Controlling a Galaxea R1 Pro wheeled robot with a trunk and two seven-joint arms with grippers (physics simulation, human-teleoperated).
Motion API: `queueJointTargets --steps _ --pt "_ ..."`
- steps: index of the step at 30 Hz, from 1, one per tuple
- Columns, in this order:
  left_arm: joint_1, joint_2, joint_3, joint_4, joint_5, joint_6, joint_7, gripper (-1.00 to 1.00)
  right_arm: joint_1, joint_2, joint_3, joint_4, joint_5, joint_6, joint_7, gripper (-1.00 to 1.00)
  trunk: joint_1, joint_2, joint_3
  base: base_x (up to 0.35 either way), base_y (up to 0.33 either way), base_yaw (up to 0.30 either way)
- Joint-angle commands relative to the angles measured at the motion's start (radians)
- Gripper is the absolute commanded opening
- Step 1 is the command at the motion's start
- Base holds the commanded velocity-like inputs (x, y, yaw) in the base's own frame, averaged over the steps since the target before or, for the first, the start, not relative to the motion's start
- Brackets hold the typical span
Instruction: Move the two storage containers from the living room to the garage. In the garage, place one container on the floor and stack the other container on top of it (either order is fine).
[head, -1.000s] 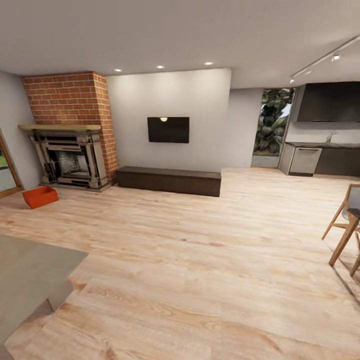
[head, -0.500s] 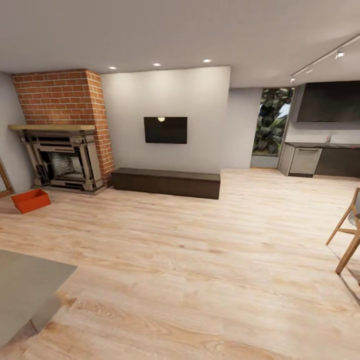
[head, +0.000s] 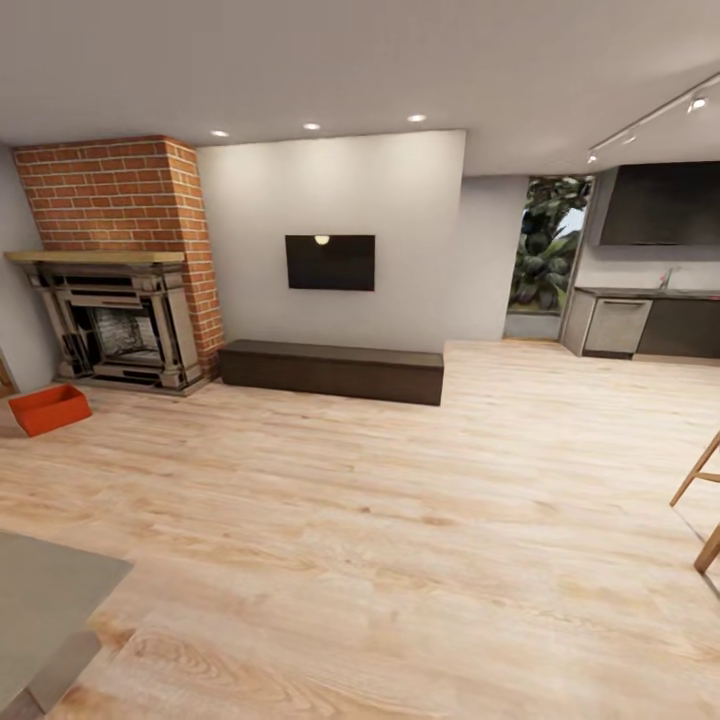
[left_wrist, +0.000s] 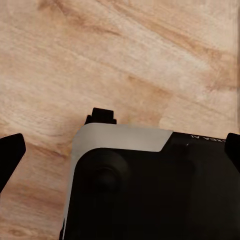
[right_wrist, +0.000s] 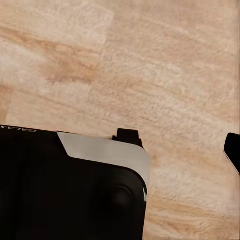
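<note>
Orange-red, 1 storage container (head: 48, 408) sits on the light wood-plank floor (head: 400, 520) at my far left, just in front of the brick fireplace (head: 115, 300). Its open top faces up and its long axis runs across my view, angled slightly toward the hearth. A dark low bench (head: 332, 370) stands along the wall under a black screen (head: 330, 262), well apart from the container. My left hand (left_wrist: 120, 150) hangs over bare planks, its 2 dark fingertips (left_wrist: 10, 155) spread wide and holding nothing. Of my right hand, I see 1 fingertip (right_wrist: 232, 150) only, so I cannot tell how far it is open.
</note>
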Motion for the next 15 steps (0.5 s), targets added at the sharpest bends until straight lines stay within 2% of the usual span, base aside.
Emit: queueJointTargets --steps 1,15 --pt "0.0 0.0 -0.002 0.0 0.009 0.002 -0.004 1.0 -0.002 0.0 0.008 0.003 -0.01 -0.005 0.003 1.0 0.001 -0.001 -0.001 0.321 0.0 0.0" --pt "-0.001 0.0 -0.002 0.0 0.009 0.002 -0.004 1.0 -0.002 0.002 0.008 0.003 -0.01 -0.005 0.003 1.0 0.001 -0.001 0.006 0.321 0.0 0.0"
